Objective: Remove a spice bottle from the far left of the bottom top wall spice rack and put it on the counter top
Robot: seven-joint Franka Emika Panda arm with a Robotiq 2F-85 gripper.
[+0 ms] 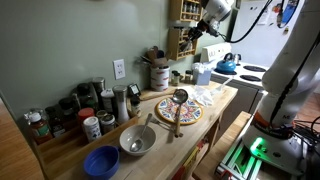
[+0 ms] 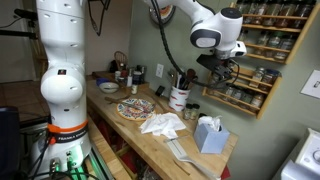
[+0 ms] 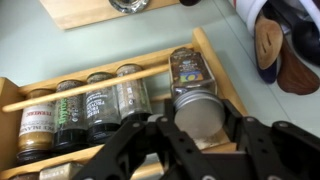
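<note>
In the wrist view the jaws come in from the lower edge of the frame and pinch the spice bottle (image 3: 195, 95) from both sides at its silver-capped top. The bottle is in the spice rack (image 3: 226, 72), at the right end of its row in this frame, close against the wooden side wall, with its cap leaning toward the camera. To its left four dark jars (image 3: 100, 105) stand shoulder to shoulder behind a thin front rail (image 3: 60, 92). The nearest jar is just beside the bottle, leaving a small gap there. The rail is lost from sight at the bottle. Above the row is bare pale wall, up to another wooden edge at the top of the frame.

In an exterior view the arm (image 2: 205, 25) reaches to the rack at upper right, and a utensil crock (image 2: 180, 97) stands below on the tabletop (image 1: 175, 142). A patterned plate (image 1: 178, 110) takes up the middle, a white bowl (image 1: 137, 140) and a blue bowl (image 1: 100, 160) the far end, leaving bare wood along the front edge. Crumpled paper (image 2: 163, 123) and a tissue box (image 2: 208, 135) lie lower right
</note>
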